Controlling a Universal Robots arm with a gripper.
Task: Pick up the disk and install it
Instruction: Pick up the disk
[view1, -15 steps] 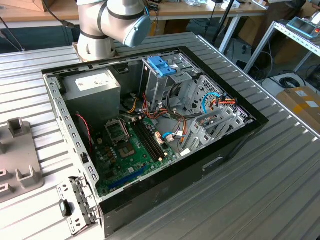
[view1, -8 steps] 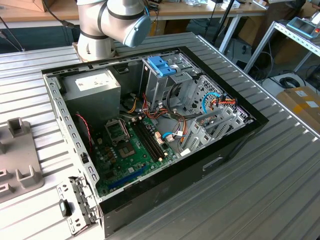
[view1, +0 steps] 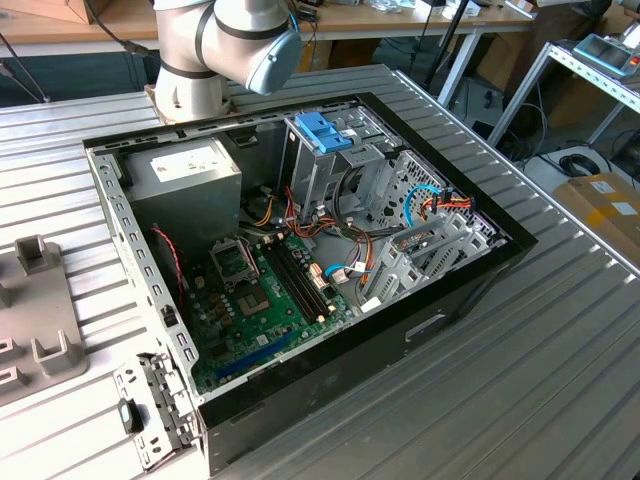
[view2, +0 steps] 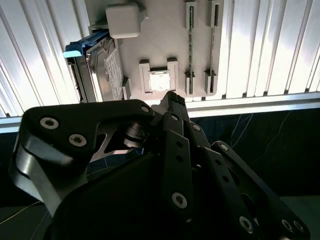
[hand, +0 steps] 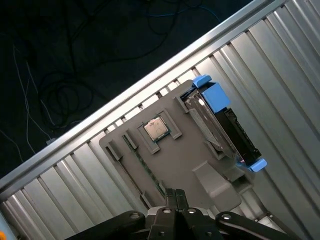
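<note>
Gripper (hand: 173, 194) hangs over the near edge of the grey fixture plate (hand: 170, 150). Its jaws are pinched together with nothing between them, and it looks the same in both wrist views. The disk (hand: 225, 131) stands on edge in a slot along one side of the plate, with light-blue rails at its ends. It is apart from the gripper and not touched. A processor chip (hand: 155, 129) lies in a square pocket mid-plate, beside the disk.

In the exterior view the open computer case (view1: 400, 345) sits on the ribbed table (view1: 560, 380). The arm base (view1: 190, 70) is at the case's 12 o'clock. The plate is at its 9 o'clock, at the exterior view's left. Inside the case, the blue latch (view1: 322, 132) is around 1 o'clock and the power-supply box (view1: 185, 185) around 11.
</note>
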